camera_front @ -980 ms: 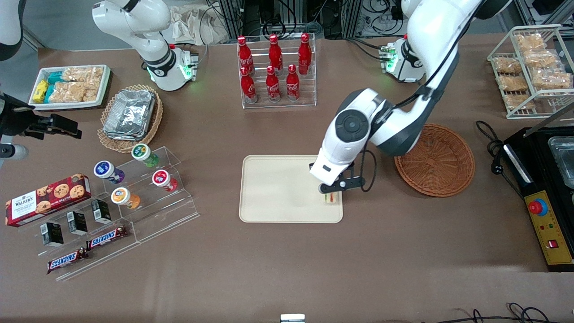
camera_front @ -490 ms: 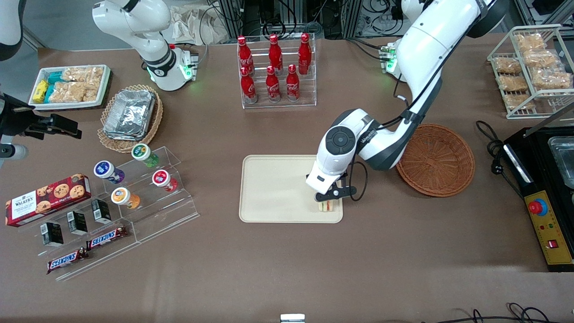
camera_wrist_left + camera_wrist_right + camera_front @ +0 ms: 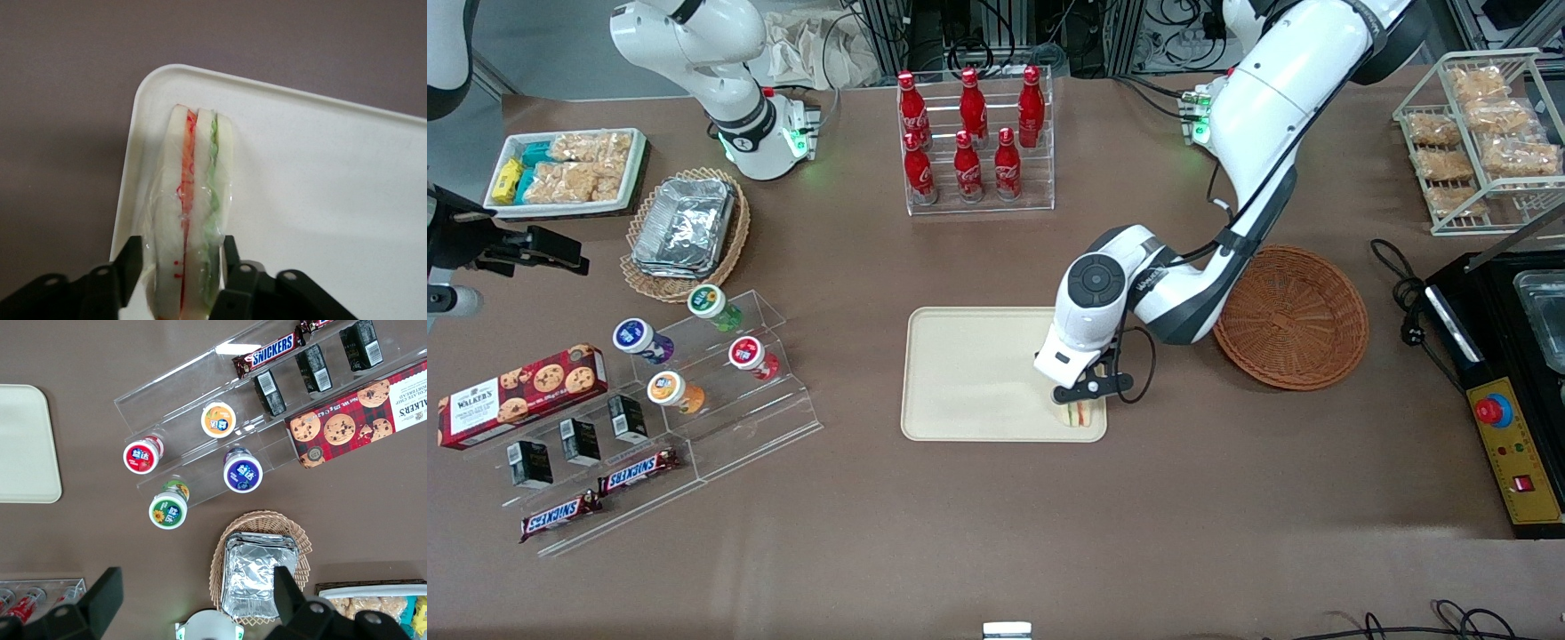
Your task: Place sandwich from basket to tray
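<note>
The sandwich [image 3: 1079,414] [image 3: 193,200], pale bread with a red and a green filling layer in clear wrap, stands on edge on the cream tray [image 3: 969,373] [image 3: 320,187], in the corner nearest the front camera at the working arm's end. My gripper [image 3: 1082,402] [image 3: 179,257] is low over that corner, shut on the sandwich, with one black finger [image 3: 130,260] against each wrapped side. The round reddish-brown basket [image 3: 1294,316] lies beside the tray toward the working arm's end, with nothing in it.
A rack of red cola bottles [image 3: 974,142] stands farther from the front camera than the tray. A clear stepped stand with cups and snack bars [image 3: 720,373] lies toward the parked arm's end. A black appliance [image 3: 1512,356] sits next to the basket.
The arm has come down and shifted slightly. The sandwich has moved nearer the front camera, into the tray's corner.
</note>
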Motion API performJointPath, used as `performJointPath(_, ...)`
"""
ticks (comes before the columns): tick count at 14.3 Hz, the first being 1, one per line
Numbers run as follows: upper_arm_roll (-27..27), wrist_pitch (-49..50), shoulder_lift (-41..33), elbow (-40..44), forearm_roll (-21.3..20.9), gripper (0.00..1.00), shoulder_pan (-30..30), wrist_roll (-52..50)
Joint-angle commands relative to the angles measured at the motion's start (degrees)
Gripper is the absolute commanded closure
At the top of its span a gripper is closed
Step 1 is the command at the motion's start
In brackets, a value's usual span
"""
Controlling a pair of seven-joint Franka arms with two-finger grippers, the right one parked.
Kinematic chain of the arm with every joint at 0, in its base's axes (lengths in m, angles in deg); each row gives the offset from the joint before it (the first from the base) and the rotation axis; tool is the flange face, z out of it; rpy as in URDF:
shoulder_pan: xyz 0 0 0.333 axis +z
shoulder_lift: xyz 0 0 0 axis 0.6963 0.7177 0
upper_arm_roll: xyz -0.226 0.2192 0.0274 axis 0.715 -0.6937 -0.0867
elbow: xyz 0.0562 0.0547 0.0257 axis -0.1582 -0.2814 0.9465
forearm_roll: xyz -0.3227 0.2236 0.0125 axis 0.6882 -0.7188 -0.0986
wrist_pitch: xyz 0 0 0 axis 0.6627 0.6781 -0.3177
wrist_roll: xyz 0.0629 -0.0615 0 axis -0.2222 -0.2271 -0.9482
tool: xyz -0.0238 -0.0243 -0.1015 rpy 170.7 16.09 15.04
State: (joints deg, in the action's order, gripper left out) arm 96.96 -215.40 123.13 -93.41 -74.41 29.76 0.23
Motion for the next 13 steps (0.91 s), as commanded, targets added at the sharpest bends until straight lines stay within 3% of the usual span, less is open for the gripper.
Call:
performJointPath(1, 0.16, -0.21, -1.62, 0.43, -1.56, 0.0, 0.22, -3.17)
performJointPath(6, -0.36, 11.55, -11.36, 1.58, -1.74, 0.0, 1.89, -1.77)
performJointPath(8, -0.28, 15.32, -16.63, 1.4, 0.0, 0.0, 4.51, 1.2)
performJointPath(9, -0.71, 18.22, -19.53, 1.4, 2.54, 0.0, 4.79, 5.14)
performJointPath(13, -11.41, 27.02, -31.83, -0.09, 15.63, 0.0, 4.35, 28.75)
